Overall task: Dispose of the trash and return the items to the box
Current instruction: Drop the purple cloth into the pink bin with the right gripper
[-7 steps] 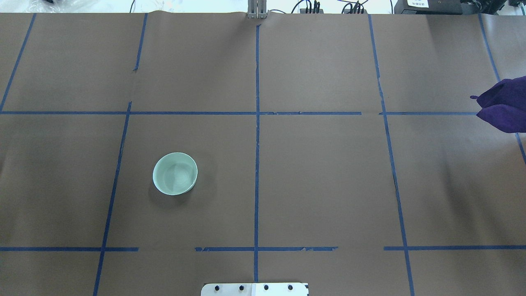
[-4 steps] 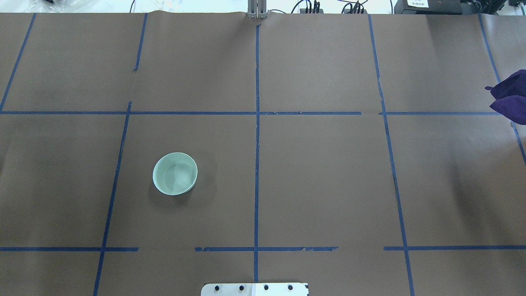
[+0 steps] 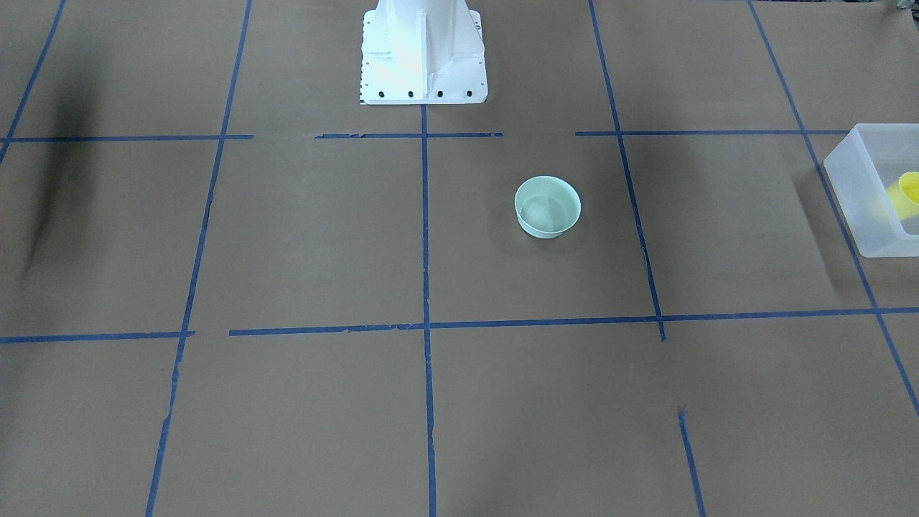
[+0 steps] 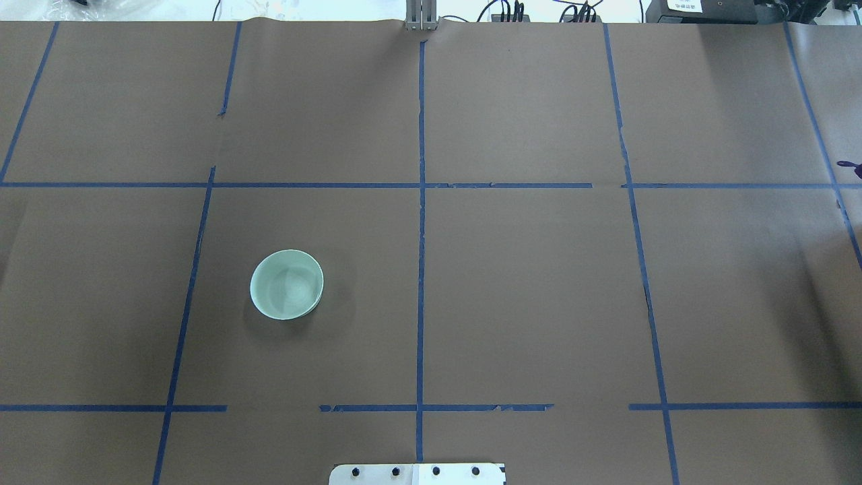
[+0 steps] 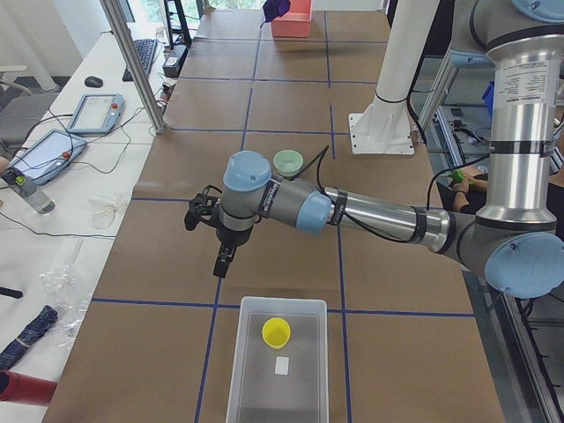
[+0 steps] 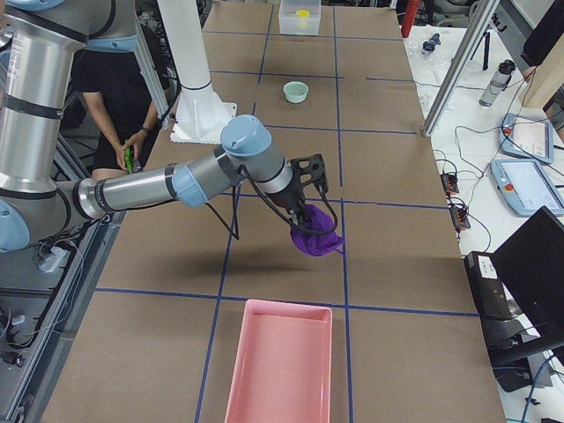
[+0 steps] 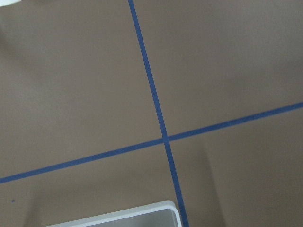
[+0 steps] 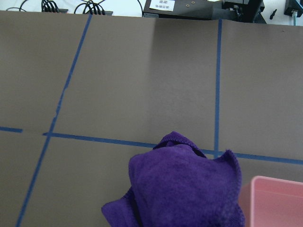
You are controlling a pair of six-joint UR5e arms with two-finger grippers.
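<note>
Just in front of the robot base (image 3: 422, 54), a little toward its left side, the mint-green bowl (image 3: 547, 207) stands upright on the brown paper. Nothing touches it, and it is not yet returned.

Farther out to the base's left, the left gripper (image 5: 222, 263) hangs above the paper between the bowl and the box (image 5: 304, 397). Only the side view shows it, and its claw is wide open.

Out to the base's right, the right gripper (image 6: 304, 211) carries the purple cloth (image 6: 315, 238), bunched and clear of the table. The cloth hides the fingers, but it hangs from them, so the claw is judged closed on it.

Farthest from the base, the box at the left end holds the yellow cup (image 5: 276, 332) in the part nearer the base. At the right end the pink tray (image 6: 280, 361) lies beyond the cloth, not under it.

The nearest risk is the bowl. It looks light with a thin, smooth wall, so a pinch on the rim could slip or tip it, and a low pass by the left arm could knock it aside. If it is set down carelessly in the box, it could land on the cup.

If the cloth is let go short of the tray, it would fall on the paper or drape over the rim. Its nap could also cling to a finger and drag back out.
</note>
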